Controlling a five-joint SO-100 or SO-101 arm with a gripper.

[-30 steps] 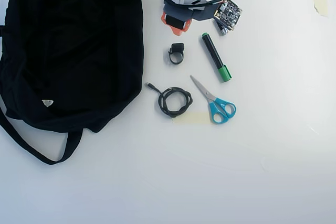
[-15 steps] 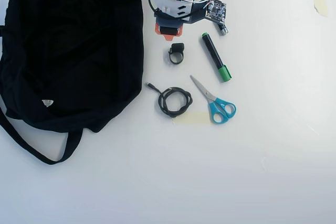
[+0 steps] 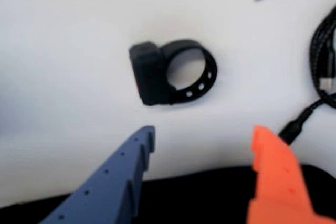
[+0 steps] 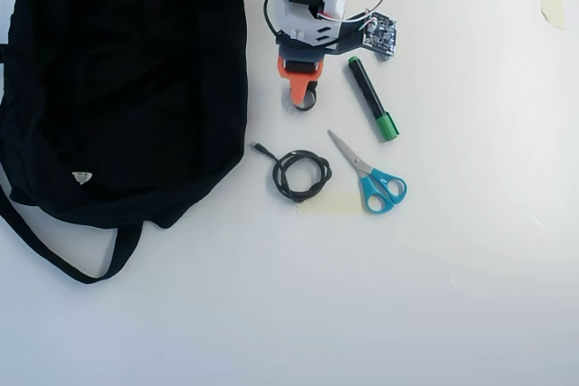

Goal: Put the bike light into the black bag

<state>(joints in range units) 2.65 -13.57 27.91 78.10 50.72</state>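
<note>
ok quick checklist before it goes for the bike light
1. Gripper open: ok, blue and orange fingers spread apart in the wrist view.
2. Nothing held: ok, the gap between the fingers is empty.
3. Bike light lined up: ok, it lies on the table just ahead of the gap, slightly toward the blue finger.
4. Neighbours clear: ok, the coiled cable is apart from the light; its plug end sits near the orange finger.
5. Black bag open to receive: ok, its dark inside is visible from overhead.
6. Height above the light: cannot tell.

Plain white tabletop, evenly lit
</note>
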